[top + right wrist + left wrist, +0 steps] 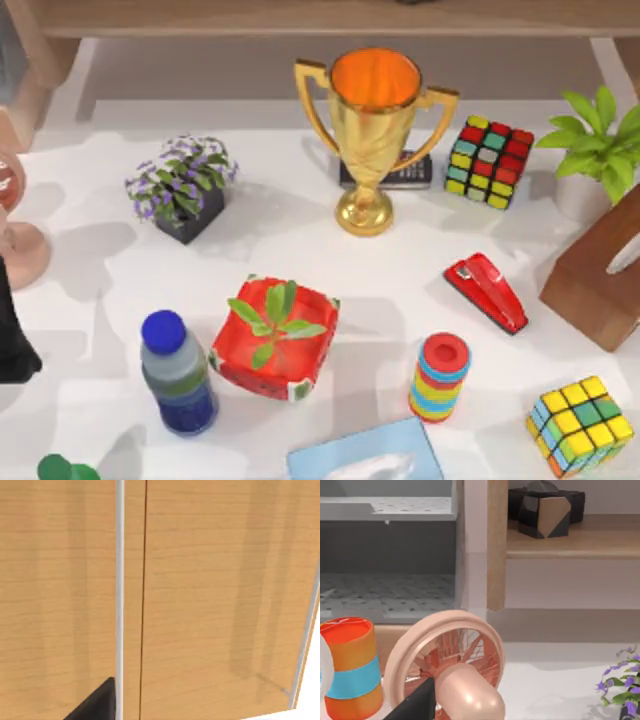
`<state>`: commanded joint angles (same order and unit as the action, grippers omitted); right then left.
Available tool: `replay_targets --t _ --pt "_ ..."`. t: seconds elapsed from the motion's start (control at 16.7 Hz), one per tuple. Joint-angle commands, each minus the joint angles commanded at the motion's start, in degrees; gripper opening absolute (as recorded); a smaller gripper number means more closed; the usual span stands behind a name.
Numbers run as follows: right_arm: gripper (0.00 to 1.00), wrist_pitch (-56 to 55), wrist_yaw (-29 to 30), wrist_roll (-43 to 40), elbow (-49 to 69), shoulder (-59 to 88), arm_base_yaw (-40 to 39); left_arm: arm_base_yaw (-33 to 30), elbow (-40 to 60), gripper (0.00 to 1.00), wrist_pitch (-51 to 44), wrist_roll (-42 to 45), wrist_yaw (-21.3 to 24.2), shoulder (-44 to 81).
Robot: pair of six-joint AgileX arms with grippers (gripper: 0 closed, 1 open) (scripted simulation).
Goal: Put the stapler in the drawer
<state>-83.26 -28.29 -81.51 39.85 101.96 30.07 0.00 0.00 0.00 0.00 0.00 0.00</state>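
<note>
The stapler (486,291) lies flat on the white bench (400,270), untouched, with its silver end pointing toward the gold trophy (372,135). I take the trophy as my landmark: the stapler sits to its right and nearer the front edge. No jaws are on it.

A dark remote (410,172) lies just behind the trophy's base, and a Rubik's cube (489,160) stands to the trophy's right, behind the stapler. The purple-flowered plant (183,185) in a dark pot is to the trophy's left. In front of the trophy sits the red square planter (275,340) with a green sprout, and left of that the blue-capped bottle (177,375). The striped stack of coloured rings (440,376) stands in front and to the right of the trophy, just in front of the stapler. A 2nd cube (581,425) rests at the far front right, a brown wooden box (598,280) right of the stapler, and a blue tissue box (367,458) at the front edge.

My left arm (12,330) is parked at the bench's left edge, far from the trophy; its wrist view shows a pink fan (451,662) and an orange and blue cylinder (350,667). My right wrist view faces a wooden panel (210,590). I cannot tell how either set of jaws stands.
</note>
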Motion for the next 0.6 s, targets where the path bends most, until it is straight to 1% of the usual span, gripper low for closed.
replay_targets --t 0.18,0.3,0.42,0.6 --pt "1.0 13.7 5.1 5.9 8.8 -2.1 -13.0 0.0 0.0 1.0 0.0 0.0 0.0 0.0" --pt "1.0 26.1 8.7 10.6 14.9 -2.7 -21.5 0.0 0.0 1.0 0.0 0.0 0.0 0.0" --pt "1.0 40.7 12.5 15.7 20.9 -2.5 -29.0 0.0 0.0 1.0 0.0 0.0 0.0 0.0" --pt "1.0 66.5 18.2 24.3 29.1 -0.7 -37.5 0.0 0.0 1.0 0.0 0.0 0.0 0.0"
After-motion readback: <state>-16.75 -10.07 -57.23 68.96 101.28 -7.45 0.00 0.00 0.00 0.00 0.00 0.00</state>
